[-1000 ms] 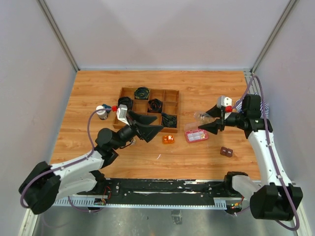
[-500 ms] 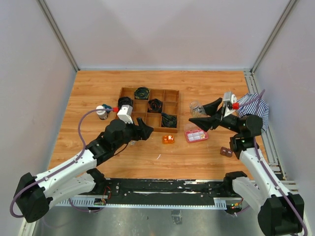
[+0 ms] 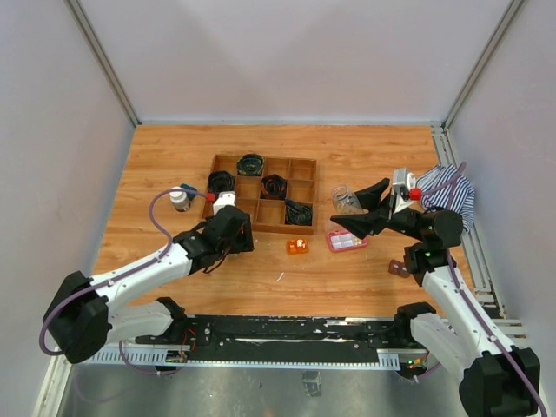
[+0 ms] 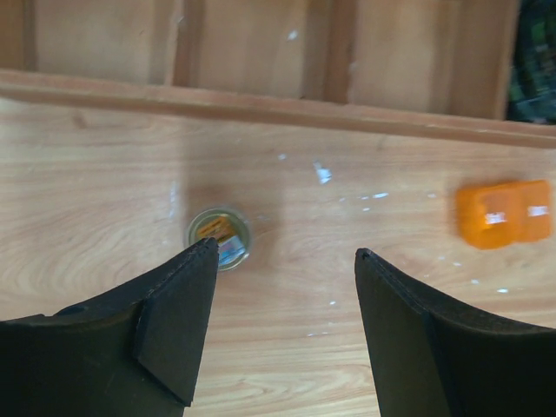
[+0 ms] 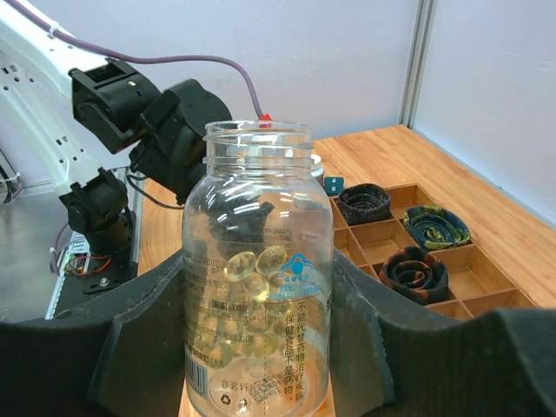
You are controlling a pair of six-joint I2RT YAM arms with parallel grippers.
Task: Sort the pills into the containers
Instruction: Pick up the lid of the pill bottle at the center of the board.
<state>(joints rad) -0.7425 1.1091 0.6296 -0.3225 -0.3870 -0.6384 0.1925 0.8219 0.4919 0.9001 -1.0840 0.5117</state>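
Top external view, counts: 3 containers, 2 grippers, 1 tray, 1 orange block.

Containers:
- Clear cylindrical vial (image 3: 345, 198): far of the pink box, right of the tray, between the right gripper's (image 5: 259, 330) fingers (image 5: 143, 343). The right wrist view shows it upright with an open mouth and no lid. It has printed label text low on the wall and pale yellow gel capsules inside, filling approx the lower half.
- Flat pink translucent rectangular box (image 3: 347, 241): lies on the wooden desk (image 3: 365, 156) near-centre, just right of the small orange block (image 3: 297, 246). White bits show through it.
- Small white bottle w/ white cap (image 3: 180, 198): stands on the desk left of the tray, apart from both grippers.

Grippers:
- Right: closed onto the vial, one finger pressed against each side.
- Left gripper (image 4: 285, 261): jaws apart w/ nothing between them, over bare desk at the tray's near-left edge. A small round item (image 4: 219, 237) sits by its left finger; can't tell what it is.

Other:
- Large wooden compartment tray (image 3: 304, 165) at desk centre holds 4 black coils (image 3: 274, 184), each in its own compartment.
- 1 striped cloth (image 3: 447, 187) at the right edge.
- 1 small brown item (image 3: 400, 268) near-right.
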